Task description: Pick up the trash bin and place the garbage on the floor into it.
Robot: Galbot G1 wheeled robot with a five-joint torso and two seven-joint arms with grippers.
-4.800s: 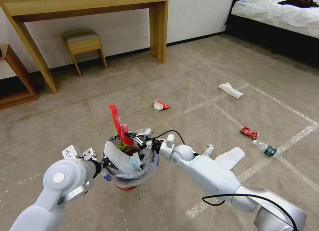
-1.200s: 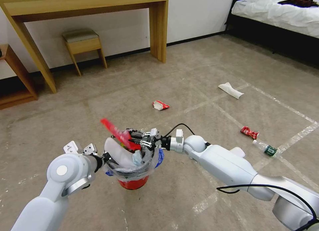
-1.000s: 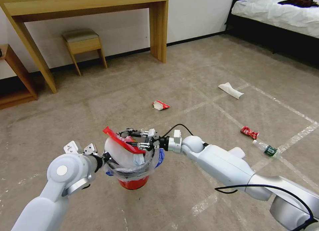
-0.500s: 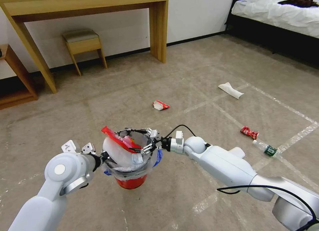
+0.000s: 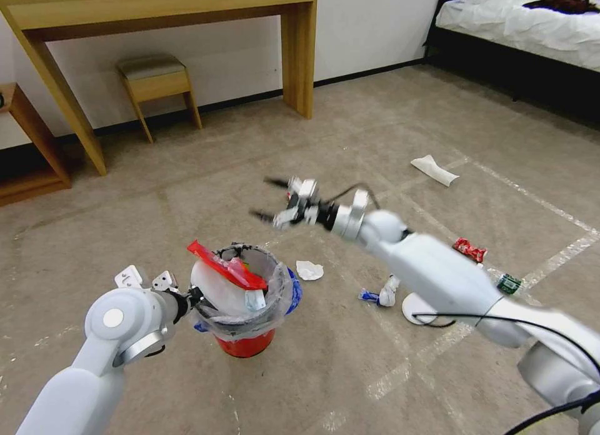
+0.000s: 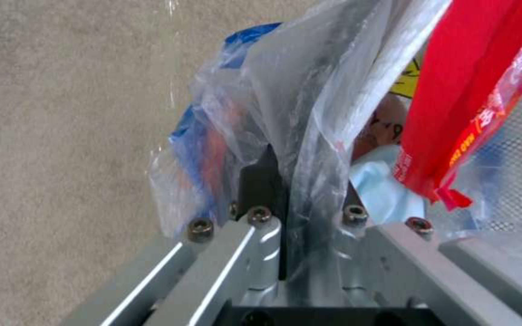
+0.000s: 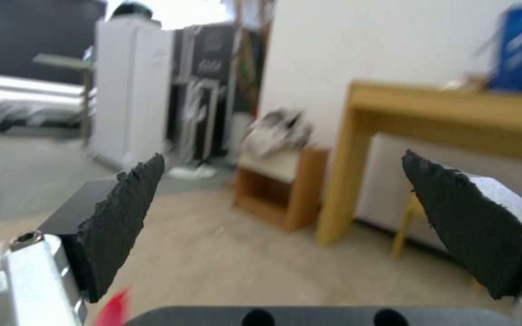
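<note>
Head view: we had the trash bin point(image 5: 245, 304) on the floor point(image 5: 187, 191), our left gripper point(image 5: 195, 295) clamped on its rim at the near-left side, pinching the clear liner bag point(image 5: 275, 297). A long red wrapper point(image 5: 226, 270) lay across the bin mouth, one end sticking out past the rim toward the left. A white slipper point(image 5: 215, 291) was stuffed inside under it. Our right gripper point(image 5: 270, 200) was raised above and beyond the bin, well clear of it, fingers spread wide and holding nothing (motion-blurred, but the gap was plain). On the carpet still: crumpled white paper point(image 5: 309, 270) just right of the bin, a blue-and-white scrap point(image 5: 378, 294) under our right forearm, a small red wrapper point(image 5: 469, 249), a bottle with a green label point(image 5: 509, 284) partly hidden by the arm, and a white slipper farther off point(image 5: 434, 169) near the tape lines. A wooden desk point(image 5: 187, 4) and a stool point(image 5: 156, 85) stood along the wall.

Left wrist view: our left fingers point(image 6: 262, 181) were pressed together on the bag and bin rim. The red wrapper hung just beside them, over a pale blue item (could not tell what it was).

Right wrist view: both black pads point(image 7: 122, 213) stood far apart, nothing between them, pointing toward the desk and wall.
</note>
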